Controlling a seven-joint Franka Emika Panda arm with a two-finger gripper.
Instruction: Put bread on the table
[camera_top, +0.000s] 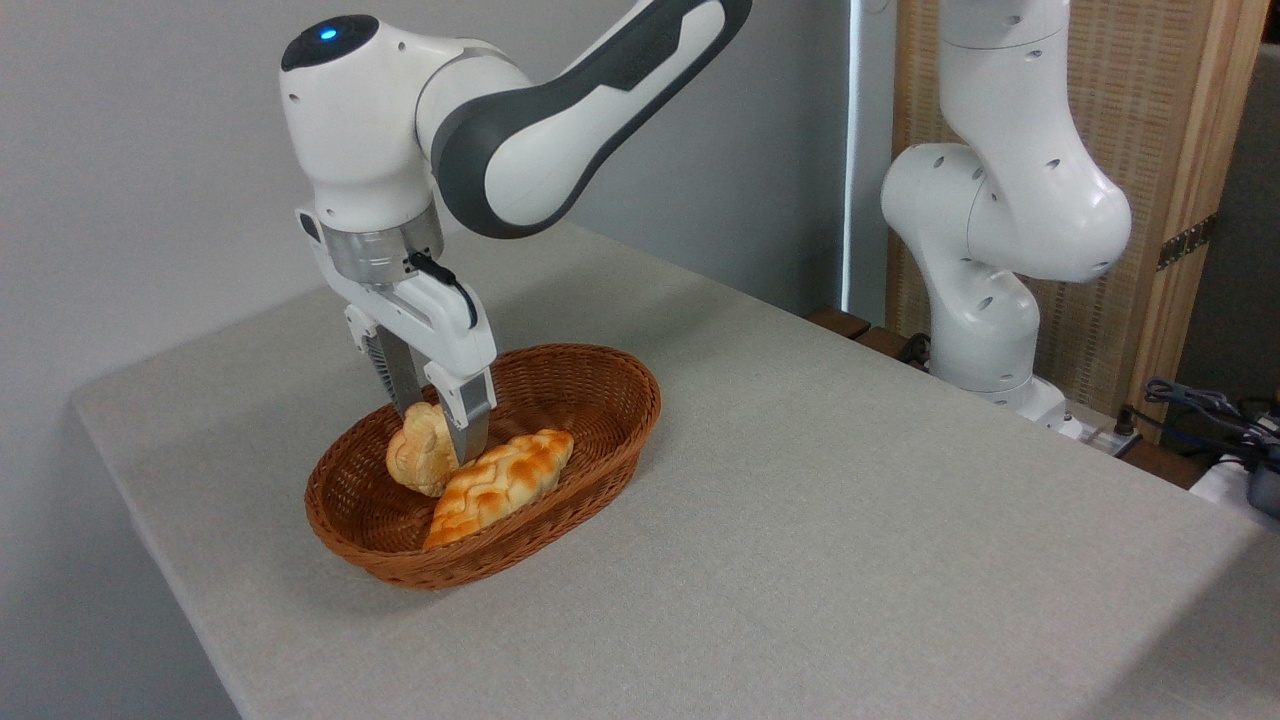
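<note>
The bread (415, 462), a small pale golden lobed roll, stands on edge inside the brown wicker basket (590, 385), toward its left end. My gripper (438, 437) reaches down into the basket from above, one finger behind the roll and the other against its right side, and is open around it. The roll's lower part still sits low in the basket, touching a braided orange-brown loaf (505, 485) that lies beside it. The light grey table (820, 500) carries the basket.
The arm's white base (990, 300) stands at the table's far right edge, with cables and a wooden panel behind it. A grey wall runs along the back. The table's edges lie close to the basket on the left and back.
</note>
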